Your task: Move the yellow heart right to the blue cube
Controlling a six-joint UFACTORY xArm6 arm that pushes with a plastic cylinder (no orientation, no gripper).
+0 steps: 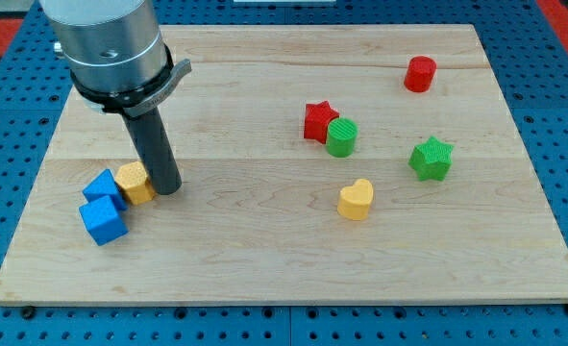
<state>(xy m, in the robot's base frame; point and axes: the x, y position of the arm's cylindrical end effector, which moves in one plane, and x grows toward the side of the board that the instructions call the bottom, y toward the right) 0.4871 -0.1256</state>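
The yellow heart [356, 200] lies right of the board's middle, toward the view's bottom. The blue cube [103, 220] sits at the view's lower left, touching a second blue block [102, 185] just above it. A yellow block [135, 182] rests against that second blue block. My tip [166, 186] is down on the board right beside the yellow block, on its right side, far to the left of the yellow heart.
A red star [317, 121] and a green cylinder [341, 137] touch each other above the heart. A green star [431, 159] lies to the heart's upper right. A red cylinder [420, 74] stands near the view's top right. The wooden board [264, 259] rests on a blue pegboard.
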